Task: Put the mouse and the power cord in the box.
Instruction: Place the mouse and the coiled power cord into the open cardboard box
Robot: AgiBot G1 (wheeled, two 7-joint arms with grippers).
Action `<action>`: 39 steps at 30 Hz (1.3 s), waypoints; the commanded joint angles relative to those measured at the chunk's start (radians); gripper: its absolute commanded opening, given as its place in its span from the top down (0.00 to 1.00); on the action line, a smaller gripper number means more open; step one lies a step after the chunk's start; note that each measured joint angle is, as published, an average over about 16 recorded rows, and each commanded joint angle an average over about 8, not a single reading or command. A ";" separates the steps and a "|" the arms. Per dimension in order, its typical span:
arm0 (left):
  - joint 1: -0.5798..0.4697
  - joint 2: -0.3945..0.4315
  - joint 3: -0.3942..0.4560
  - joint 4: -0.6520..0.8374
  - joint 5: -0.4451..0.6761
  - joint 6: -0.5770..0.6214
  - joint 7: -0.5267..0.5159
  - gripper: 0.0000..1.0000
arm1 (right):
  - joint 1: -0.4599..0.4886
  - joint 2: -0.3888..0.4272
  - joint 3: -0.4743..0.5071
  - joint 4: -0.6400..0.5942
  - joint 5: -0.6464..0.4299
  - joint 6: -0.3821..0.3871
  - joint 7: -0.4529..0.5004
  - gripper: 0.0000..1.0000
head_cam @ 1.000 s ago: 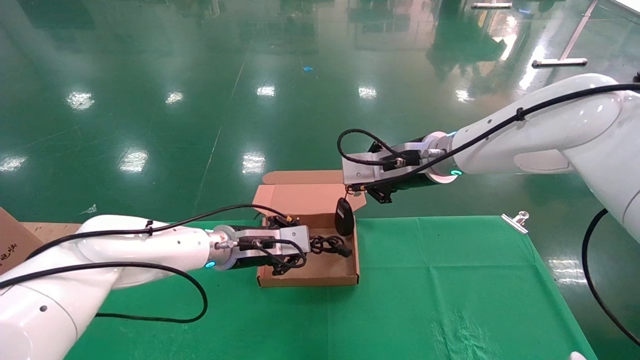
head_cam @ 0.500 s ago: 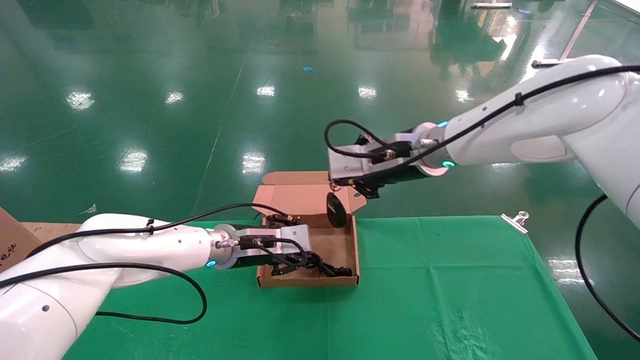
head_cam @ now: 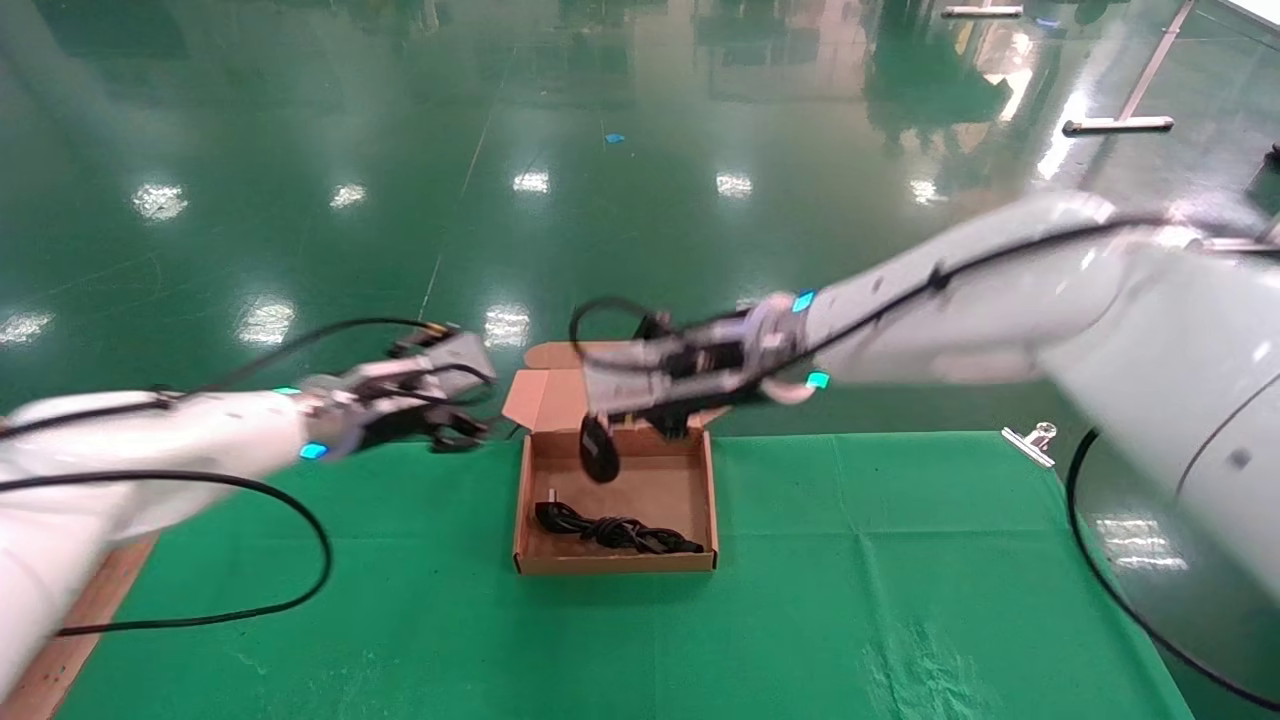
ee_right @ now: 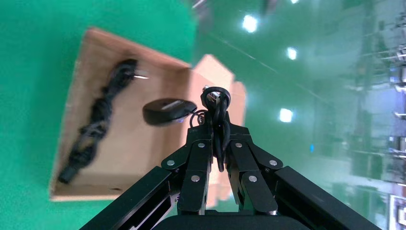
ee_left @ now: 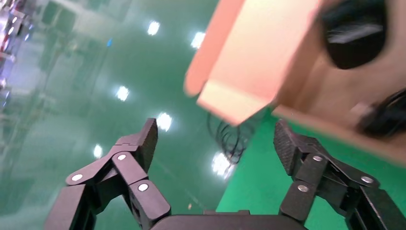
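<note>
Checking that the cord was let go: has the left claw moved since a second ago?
Yes. The left claw has pulled out of the box toward the robot's left and now hangs open beside it; the power cord lies inside.

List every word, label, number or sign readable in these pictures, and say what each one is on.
None can be read.
The mouse hanging from the right gripper shows a pale patch, too blurred to read.
The box, the power cord and the open left gripper show no text.
</note>
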 commanded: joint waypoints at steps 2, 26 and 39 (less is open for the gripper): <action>-0.016 -0.029 -0.013 0.022 -0.017 0.017 0.023 0.00 | -0.030 -0.002 -0.023 0.032 -0.011 0.039 0.016 0.35; -0.023 -0.048 -0.017 0.026 -0.022 0.035 0.042 0.00 | -0.048 -0.002 -0.035 0.042 -0.017 0.063 0.026 0.00; 0.034 -0.103 -0.069 -0.085 -0.067 0.112 -0.029 0.00 | -0.105 0.059 0.060 0.096 0.023 -0.003 0.062 0.00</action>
